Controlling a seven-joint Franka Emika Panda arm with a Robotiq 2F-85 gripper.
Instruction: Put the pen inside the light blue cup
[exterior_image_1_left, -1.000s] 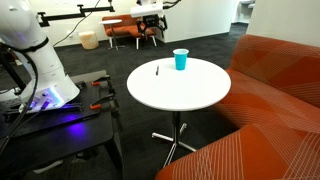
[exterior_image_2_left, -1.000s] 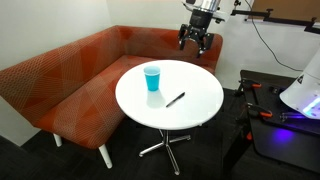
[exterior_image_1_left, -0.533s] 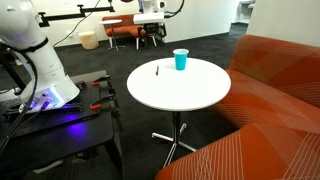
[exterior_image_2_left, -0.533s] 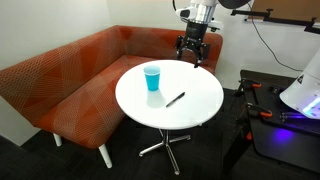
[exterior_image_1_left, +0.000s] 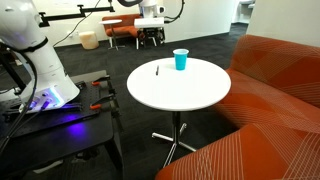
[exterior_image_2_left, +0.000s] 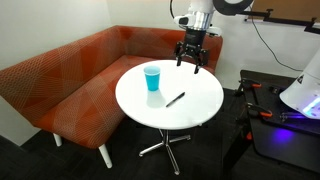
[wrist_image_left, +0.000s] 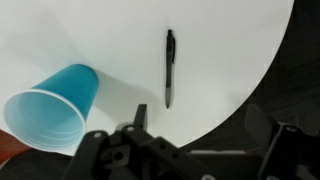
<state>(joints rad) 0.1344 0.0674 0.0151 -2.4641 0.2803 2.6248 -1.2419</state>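
1. The pen (exterior_image_2_left: 176, 98) lies flat on the white round surface (exterior_image_2_left: 195, 115). Nothing touches it.
2. In the wrist view I see the pen (wrist_image_left: 169, 68) full length on the surface (wrist_image_left: 110, 40), not far from its curved rim.
3. The cup (exterior_image_2_left: 152, 78) stands upright on the same surface, rim up, near the pen but clearly apart from it. The wrist view puts the cup (wrist_image_left: 50, 105) to one side of the pen, with bare white between them.
4. Both exterior views agree: pen (exterior_image_1_left: 157, 70) and cup (exterior_image_1_left: 180, 60) stand separate.
5. The end effector (exterior_image_2_left: 191, 62) hangs in the air over the surface's rim on the side away from the sofa. Its fingers are spread and hold nothing.
6. In the wrist view, the end effector (wrist_image_left: 199, 115) has its fingers (wrist_image_left: 140, 118) wide apart.
7. An orange-red sofa (exterior_image_2_left: 70, 80) wraps around the surface.
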